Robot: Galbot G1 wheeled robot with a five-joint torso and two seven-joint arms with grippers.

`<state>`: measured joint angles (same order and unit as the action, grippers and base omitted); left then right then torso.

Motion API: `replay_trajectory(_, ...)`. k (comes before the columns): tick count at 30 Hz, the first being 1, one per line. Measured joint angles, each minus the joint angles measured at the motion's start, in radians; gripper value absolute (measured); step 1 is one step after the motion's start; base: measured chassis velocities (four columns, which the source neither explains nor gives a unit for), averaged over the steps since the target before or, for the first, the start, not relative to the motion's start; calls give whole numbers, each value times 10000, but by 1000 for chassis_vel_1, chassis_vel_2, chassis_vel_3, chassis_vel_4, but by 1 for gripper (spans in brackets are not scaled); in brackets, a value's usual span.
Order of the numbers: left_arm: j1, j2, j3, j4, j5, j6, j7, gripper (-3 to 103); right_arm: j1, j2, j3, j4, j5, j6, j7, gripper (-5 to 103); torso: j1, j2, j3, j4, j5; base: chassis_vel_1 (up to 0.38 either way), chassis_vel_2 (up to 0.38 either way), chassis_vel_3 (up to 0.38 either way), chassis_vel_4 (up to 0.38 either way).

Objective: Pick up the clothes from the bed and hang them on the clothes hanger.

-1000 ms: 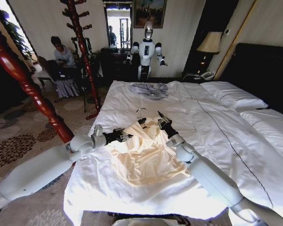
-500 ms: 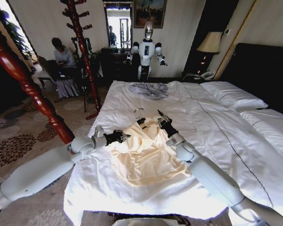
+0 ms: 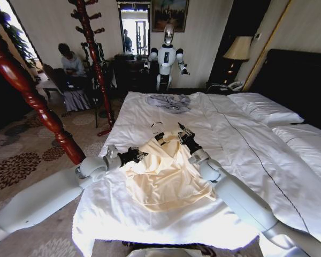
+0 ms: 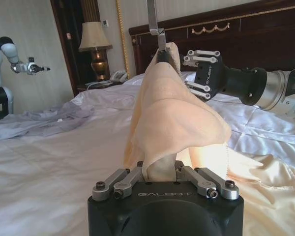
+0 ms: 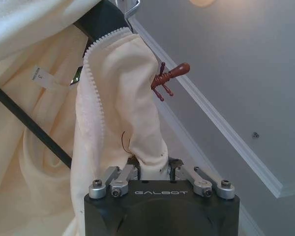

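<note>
Arms: smooth white rounded shells; silver-grey rings at the wrists
Left end effector (image 3: 139, 155): black body; grey metal finger links with dark screws; pale "GALBOT" lettering just behind the links
Right end effector (image 3: 182, 133): black housing; silver linkage bars; cylindrical black wrist section behind, then a silver collar

Daylit room, glare on the bed (image 3: 241, 134), edges bowed by wide lens

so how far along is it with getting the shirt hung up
Done: the hanger already sits inside the cream shirt's collar. In hand: the left gripper and right gripper each pinch its fabric, the collar end raised. Left: most of it lies on the bed, nothing hung yet.
</note>
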<state>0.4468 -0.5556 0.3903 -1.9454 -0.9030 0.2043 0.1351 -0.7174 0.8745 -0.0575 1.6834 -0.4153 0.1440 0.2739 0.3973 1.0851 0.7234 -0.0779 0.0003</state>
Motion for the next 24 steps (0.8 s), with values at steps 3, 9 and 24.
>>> replay_trajectory(3,-4,-14,-29,26,33,-41,-10,18,-41,-67,-7,115,95,0,-19,41,0,0,0,2,-5,0,0,0,0)
replay_trajectory(9,87,-50,-101,24,170,-127,-96,18,-267,-275,4,359,481,-42,-98,62,0,0,0,-1,-3,0,0,0,0)
replay_trajectory(24,436,265,-534,-241,71,-161,-127,18,-1675,-819,911,1110,3816,-710,-160,100,0,0,0,-1,-1,0,0,0,0)
